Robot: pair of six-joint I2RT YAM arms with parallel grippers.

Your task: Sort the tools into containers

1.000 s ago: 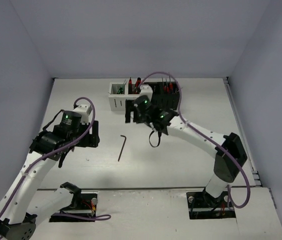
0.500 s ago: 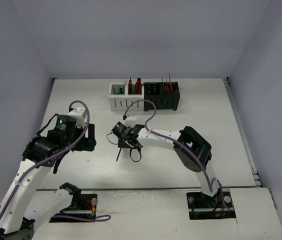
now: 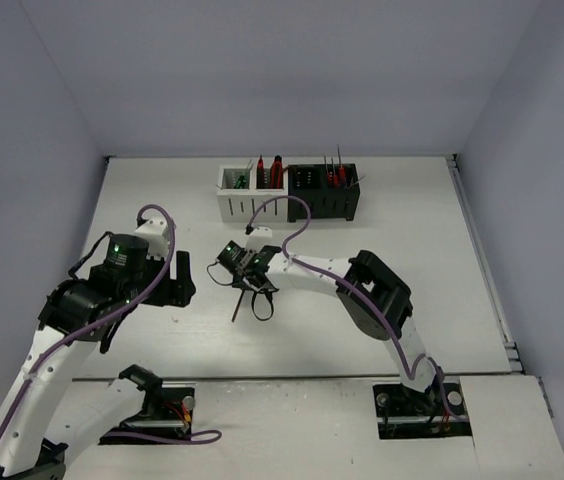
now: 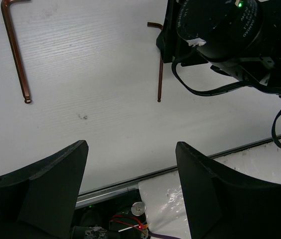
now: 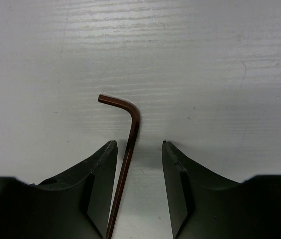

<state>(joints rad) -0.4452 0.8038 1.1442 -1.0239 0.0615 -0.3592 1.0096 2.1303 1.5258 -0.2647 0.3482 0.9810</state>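
A dark L-shaped hex key (image 5: 128,144) lies flat on the table (image 3: 142,200). Its long shaft runs between the fingers of my right gripper (image 5: 139,149), close to the left finger and with a gap to the right one. That gripper (image 3: 247,283) is open and sits low over the key (image 3: 237,308). My left gripper (image 4: 130,169) is open and empty above the left part of the table. Its view shows a second hex key (image 4: 13,50) lying apart from the first (image 4: 159,69). The white container (image 3: 247,208) and the black container (image 3: 324,207) stand at the back.
Red-handled tools (image 3: 268,172) and a green-handled one (image 3: 236,182) stand in the white container, more red handles (image 3: 335,175) in the black one. A purple cable (image 3: 282,215) loops over the right arm. The table's near edge rail (image 4: 130,179) lies nearer than the left gripper.
My right arm has swung back from the containers to the hex key and dropped over it, its jaws narrowing around the shaft. The left arm has drifted slightly toward the near left.
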